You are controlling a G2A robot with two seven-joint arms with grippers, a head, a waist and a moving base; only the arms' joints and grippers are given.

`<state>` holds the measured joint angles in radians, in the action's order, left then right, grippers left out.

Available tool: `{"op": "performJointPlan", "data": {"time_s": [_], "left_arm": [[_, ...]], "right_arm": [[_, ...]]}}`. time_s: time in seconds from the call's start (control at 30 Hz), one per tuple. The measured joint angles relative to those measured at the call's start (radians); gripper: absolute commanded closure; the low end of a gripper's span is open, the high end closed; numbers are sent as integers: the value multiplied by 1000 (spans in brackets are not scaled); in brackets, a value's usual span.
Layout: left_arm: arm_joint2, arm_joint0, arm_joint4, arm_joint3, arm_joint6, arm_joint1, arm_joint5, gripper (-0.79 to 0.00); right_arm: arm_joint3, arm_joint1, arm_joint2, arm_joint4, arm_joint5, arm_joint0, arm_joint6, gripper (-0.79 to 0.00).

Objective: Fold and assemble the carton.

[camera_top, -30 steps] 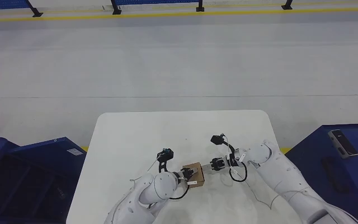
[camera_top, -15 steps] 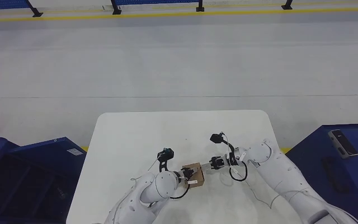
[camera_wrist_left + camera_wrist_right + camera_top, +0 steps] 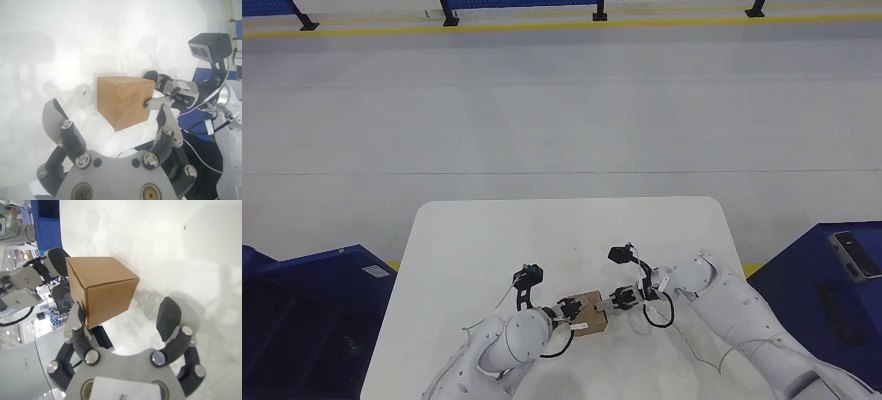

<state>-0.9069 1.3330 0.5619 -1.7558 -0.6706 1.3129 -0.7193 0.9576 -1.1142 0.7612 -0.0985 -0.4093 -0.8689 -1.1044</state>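
Your carton (image 3: 586, 311), underside hidden, lies in the near half of the table (image 3: 472, 250); left gripper (image 3: 107, 109) and right gripper (image 3: 122, 308) flank it, both spread wide

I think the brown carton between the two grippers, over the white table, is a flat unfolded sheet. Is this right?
Not a flat sheet: the right wrist view shows the carton as a formed box. It is between the left gripper and right gripper, over the white table.
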Motion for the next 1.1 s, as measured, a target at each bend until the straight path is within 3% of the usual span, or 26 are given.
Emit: {"op": "performJointPlan", "data": {"time_s": [0.33, 0.67, 0.97, 1.03, 1.1], "left_arm": [[4, 4, 0, -5, 5, 0, 8, -785], [-20, 37, -11, -57, 46, -4, 63, -785], [-27, 44, -25, -67, 47, -5, 88, -785], [-27, 44, -25, -67, 47, -5, 88, -785], [-27, 44, -25, -67, 47, -5, 88, -785]], "right_arm": [[18, 6, 27, 25, -50, -7, 15, -785], [194, 69, 187, 94, -158, -106, 35, -785], [213, 71, 205, 106, -154, -116, 76, -785], [239, 76, 246, 191, -159, -142, 110, -785], [251, 83, 281, 352, -144, -160, 52, -785]]}}
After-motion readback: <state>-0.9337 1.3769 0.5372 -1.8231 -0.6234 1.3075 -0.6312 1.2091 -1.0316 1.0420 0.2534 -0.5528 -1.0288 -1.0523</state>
